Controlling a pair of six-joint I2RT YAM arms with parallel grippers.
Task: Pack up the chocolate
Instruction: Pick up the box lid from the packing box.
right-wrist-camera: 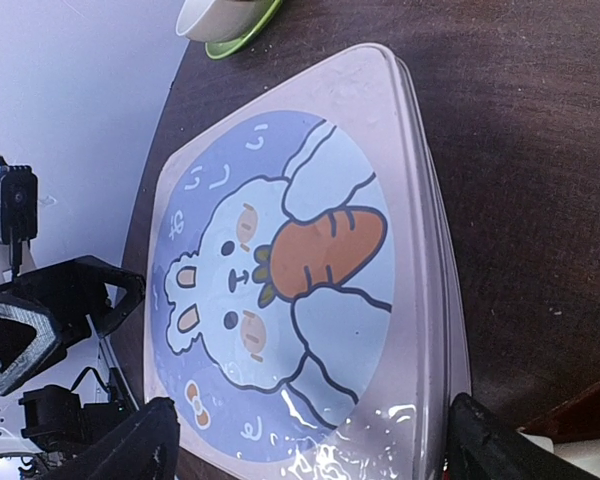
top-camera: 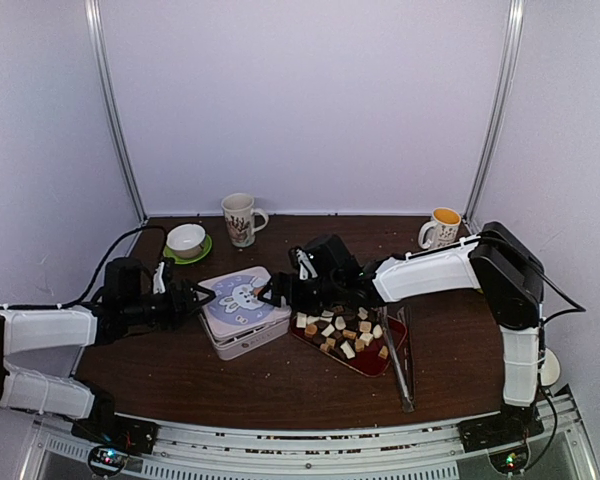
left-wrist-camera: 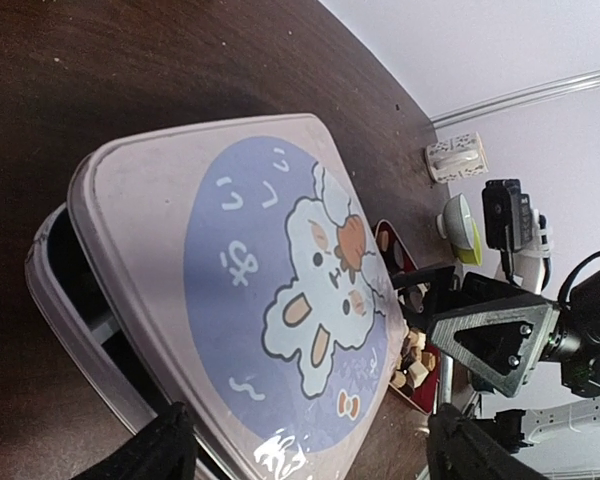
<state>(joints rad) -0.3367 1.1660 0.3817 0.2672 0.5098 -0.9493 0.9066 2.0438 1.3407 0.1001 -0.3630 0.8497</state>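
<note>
The chocolate is several small cream, tan and dark pieces lying in a red tray, right of a square tin. The tin's lid bears a bunny holding a carrot. In the left wrist view the lid sits askew, and the tin's dark inside shows along its base wall. My left gripper is at the tin's left side, open, its fingers astride the lid's edge. My right gripper is at the tin's right side, also open across the lid. Chocolate shows beyond the lid.
Long metal tongs lie along the tray's right side. A white bowl on a green saucer and a patterned mug stand at the back left. Another mug stands at the back right. White walls enclose the table.
</note>
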